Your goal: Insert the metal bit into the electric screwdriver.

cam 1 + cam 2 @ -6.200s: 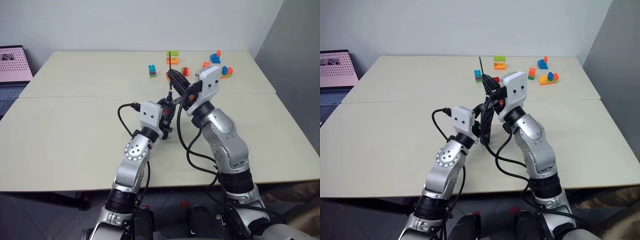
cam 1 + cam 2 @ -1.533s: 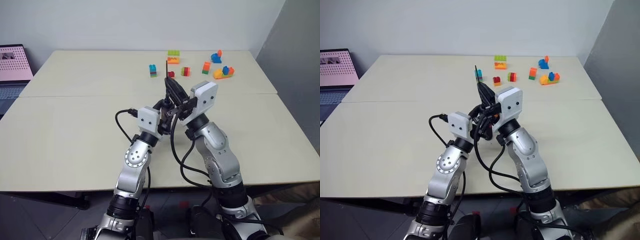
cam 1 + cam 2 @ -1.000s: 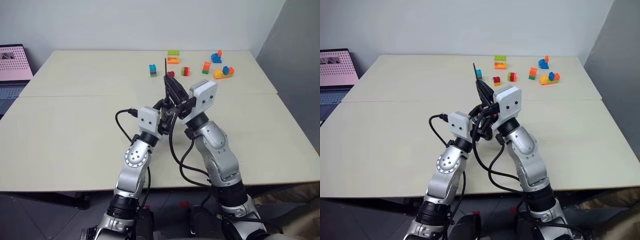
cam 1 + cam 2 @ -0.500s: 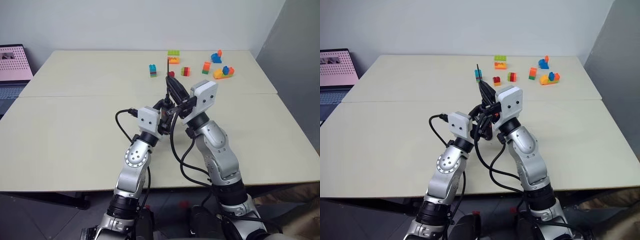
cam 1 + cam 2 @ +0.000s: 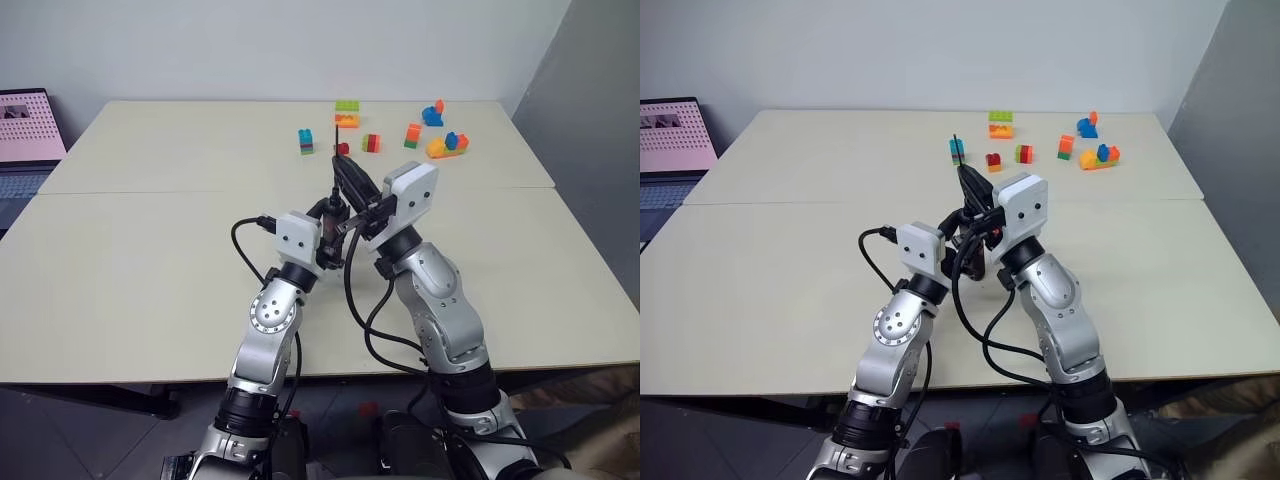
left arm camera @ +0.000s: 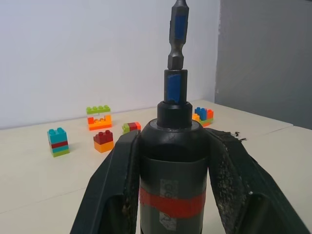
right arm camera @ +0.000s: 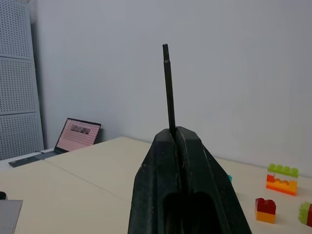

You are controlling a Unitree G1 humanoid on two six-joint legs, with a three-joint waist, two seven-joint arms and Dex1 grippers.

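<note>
My left gripper [image 6: 174,136] is shut on the electric screwdriver [image 6: 171,161], a black body with a red band and a narrow bluish tip [image 6: 175,83] pointing up past the fingers [image 6: 114,180]. The right gripper [image 7: 176,134] is shut on the metal bit [image 7: 168,87], a thin dark rod standing straight out of its closed fingertips. In the left eye view both grippers are raised close together over the middle of the table, the right gripper [image 5: 352,182] just above and beyond the left gripper [image 5: 332,218]. The bit [image 5: 337,140] points up and away there. The screwdriver's tip is hidden among the black fingers.
Several coloured toy blocks lie at the table's far side: one blue-topped [image 5: 305,141], one green and orange [image 5: 347,112], a cluster at the right [image 5: 446,145]. A laptop [image 5: 25,130] sits off the left edge. The beige table [image 5: 150,260] has a seam across it.
Since the oldest frames the right gripper with the bit has drawn back a little toward me. Over the last second both hands hold still.
</note>
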